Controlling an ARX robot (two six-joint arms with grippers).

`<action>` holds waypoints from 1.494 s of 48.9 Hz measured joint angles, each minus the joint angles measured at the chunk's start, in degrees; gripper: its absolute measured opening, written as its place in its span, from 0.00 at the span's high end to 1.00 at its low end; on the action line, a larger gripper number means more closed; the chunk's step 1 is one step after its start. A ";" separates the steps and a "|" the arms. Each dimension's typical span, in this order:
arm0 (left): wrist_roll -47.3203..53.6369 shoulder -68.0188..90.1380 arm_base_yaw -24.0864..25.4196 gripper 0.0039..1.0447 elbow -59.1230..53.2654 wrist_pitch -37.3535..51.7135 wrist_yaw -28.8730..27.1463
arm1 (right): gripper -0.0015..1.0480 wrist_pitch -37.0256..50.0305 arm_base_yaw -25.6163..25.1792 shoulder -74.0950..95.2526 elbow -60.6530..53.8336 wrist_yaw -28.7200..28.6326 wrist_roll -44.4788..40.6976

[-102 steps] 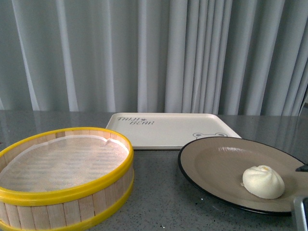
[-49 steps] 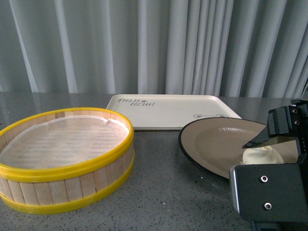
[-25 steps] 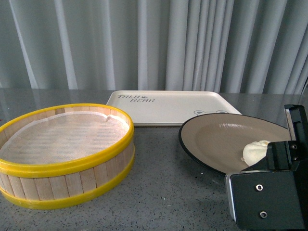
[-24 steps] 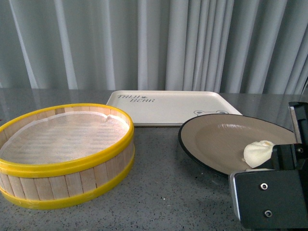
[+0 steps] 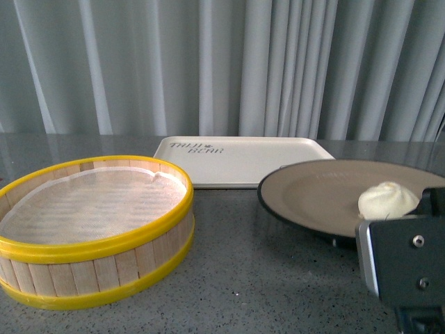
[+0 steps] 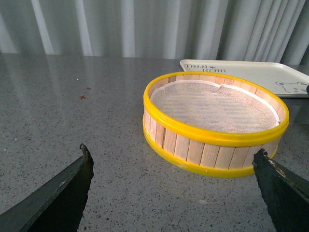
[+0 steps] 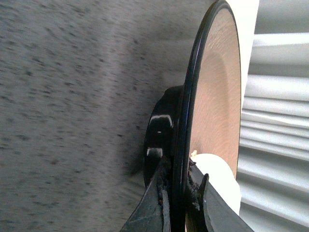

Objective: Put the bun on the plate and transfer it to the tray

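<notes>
The beige-brown plate (image 5: 313, 198) with its black rim hangs roughly level just above the table on the right. The cream-white bun (image 5: 388, 200) rests on it near my right gripper (image 5: 419, 221). In the right wrist view that gripper (image 7: 179, 179) is shut on the plate (image 7: 217, 96), one finger under the rim and one on top, beside the bun (image 7: 219, 181). The cream tray (image 5: 243, 156) lies flat behind the plate, against the curtain. My left gripper (image 6: 173, 151) stands open over bare table, in front of the steamer basket.
A yellow-rimmed wooden steamer basket (image 5: 90, 223) with a white liner fills the left front of the table; in the left wrist view the basket (image 6: 212, 140) has the tray (image 6: 251, 70) behind it. Grey curtains close off the back. Speckled grey tabletop lies between basket and plate.
The plate, tilted up on its near side half a second ago, is now level and raised. The right gripper has shifted right and higher in the front view. The bun stays on the plate.
</notes>
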 joint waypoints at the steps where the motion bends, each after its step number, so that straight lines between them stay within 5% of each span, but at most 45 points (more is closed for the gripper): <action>1: 0.02 0.00 0.00 0.06 0.00 0.00 0.00 | 0.97 0.46 -0.52 0.00 0.48 -0.39 -0.39; 12: 0.02 0.00 0.00 0.06 0.00 0.00 0.00 | 0.97 5.53 -7.41 2.01 8.22 -4.55 -4.11; 23: 0.02 0.00 0.00 0.06 0.00 0.00 0.00 | 0.97 6.64 -13.18 12.20 16.15 -15.15 -2.43; 46: 0.02 0.00 0.00 0.06 0.00 0.00 0.00 | 0.97 -0.11 -14.21 27.34 32.22 -21.44 -5.09; 73: 0.00 0.00 0.00 0.06 0.00 0.00 0.00 | 0.97 -6.27 -13.44 42.45 49.09 -21.94 -7.74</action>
